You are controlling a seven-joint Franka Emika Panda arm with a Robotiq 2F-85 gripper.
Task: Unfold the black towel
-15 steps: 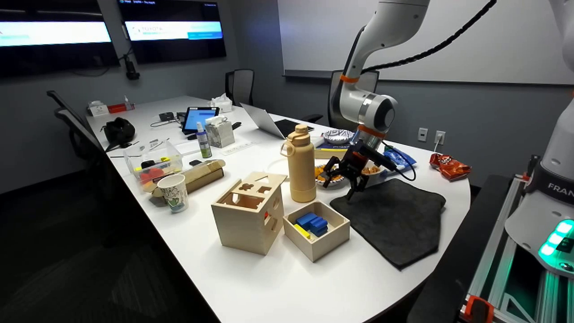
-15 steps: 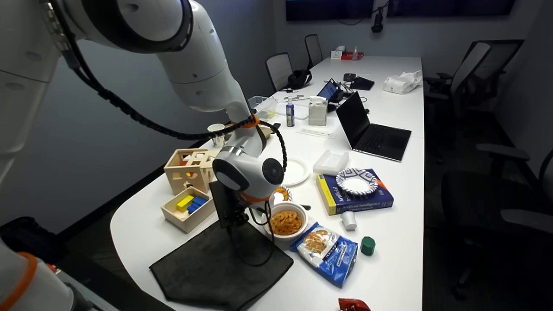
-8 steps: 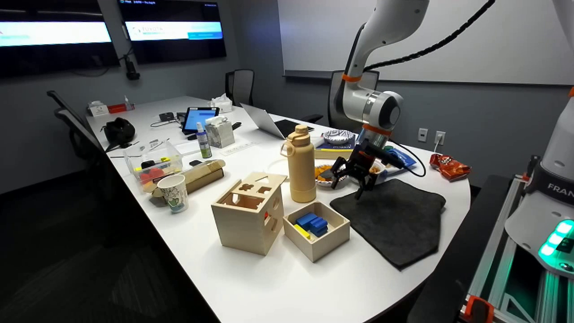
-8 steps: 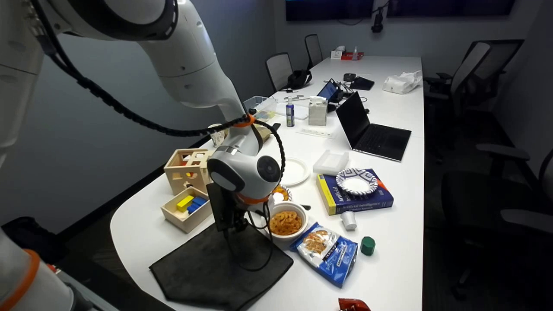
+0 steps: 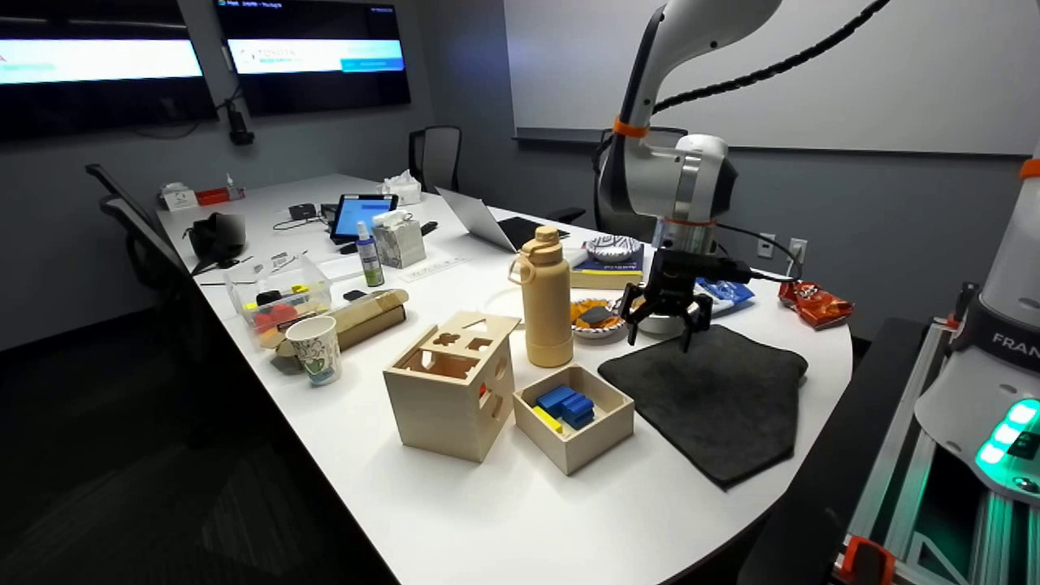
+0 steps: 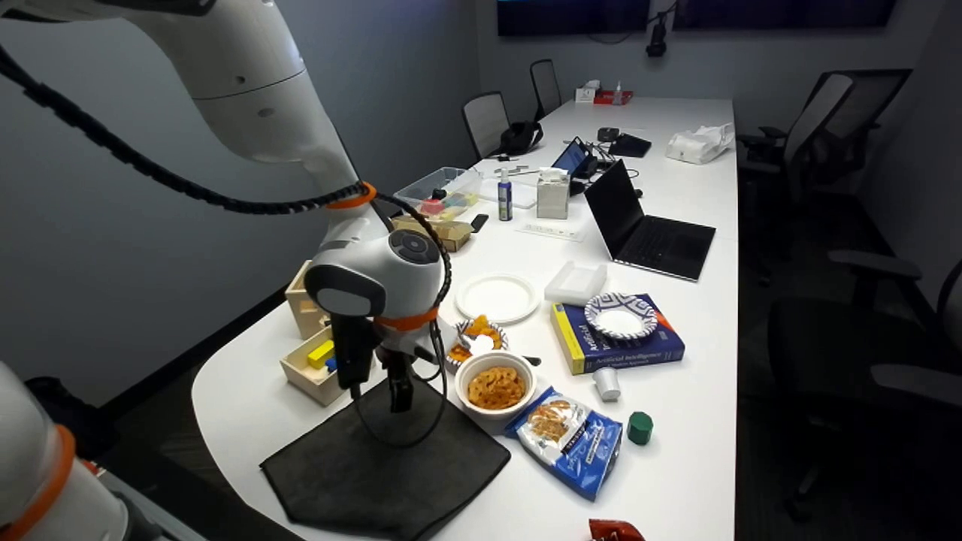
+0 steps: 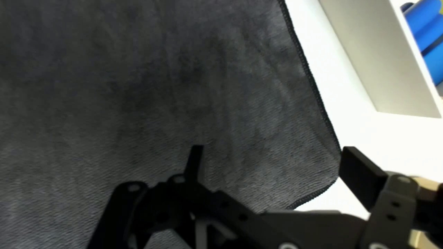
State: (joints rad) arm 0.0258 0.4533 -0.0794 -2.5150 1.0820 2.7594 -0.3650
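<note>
The black towel (image 5: 723,406) lies on the white table with a rough five-sided outline; it shows in both exterior views (image 6: 376,481) and fills most of the wrist view (image 7: 166,86). My gripper (image 5: 659,343) is open and empty, pointing down above the towel's far corner area; it also shows in an exterior view (image 6: 378,398), partly hidden by the wrist. In the wrist view the gripper (image 7: 273,152) has its fingers wide apart. The left finger is over the cloth. The right finger is at the edge by a rounded, stitched corner, which lies between the fingers.
An open wooden box (image 5: 573,439) with blue and yellow blocks stands beside the towel. A wooden shape sorter (image 5: 439,414) and tan bottle (image 5: 547,309) are beyond it. A snack bowl (image 6: 496,383), a patterned orange-snack bowl (image 5: 597,321) and a blue bag (image 6: 575,443) sit near the towel.
My gripper has moved right in an exterior view and turned from tilted to pointing nearly straight down. The patterned bowl shows more fully. The towel has not moved.
</note>
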